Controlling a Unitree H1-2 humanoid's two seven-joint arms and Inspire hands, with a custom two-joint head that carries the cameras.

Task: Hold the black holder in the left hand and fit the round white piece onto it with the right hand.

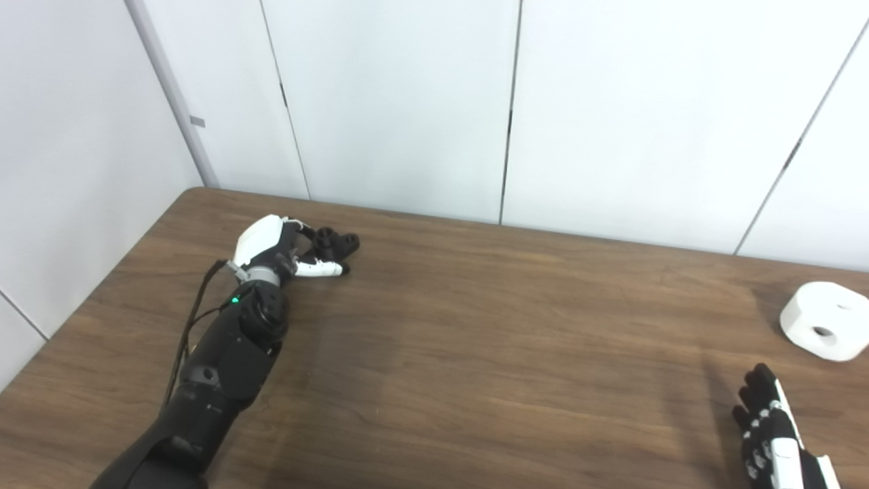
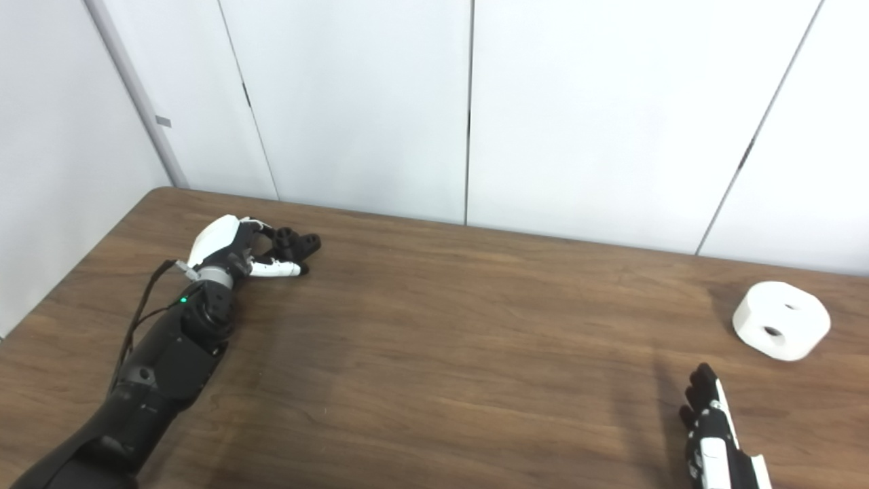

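Note:
The black holder (image 1: 337, 243) lies on the wooden table (image 1: 475, 326) at the far left. My left hand (image 1: 282, 248) is right at it: dark fingers curl over its far side and the white thumb lies straight along its near side. Black fingers blend with the black holder, so the grip is unclear. The round white piece (image 2: 782, 320), with holes in its top and side, rests on the table at the far right. My right hand (image 2: 713, 428) is at the bottom right, nearer than the white piece and apart from it, with its fingers spread and holding nothing.
White wall panels (image 1: 407, 102) stand right behind the table's back edge and along its left side. The table's left edge (image 1: 102, 278) runs close to my left arm. Bare wood lies between the two hands.

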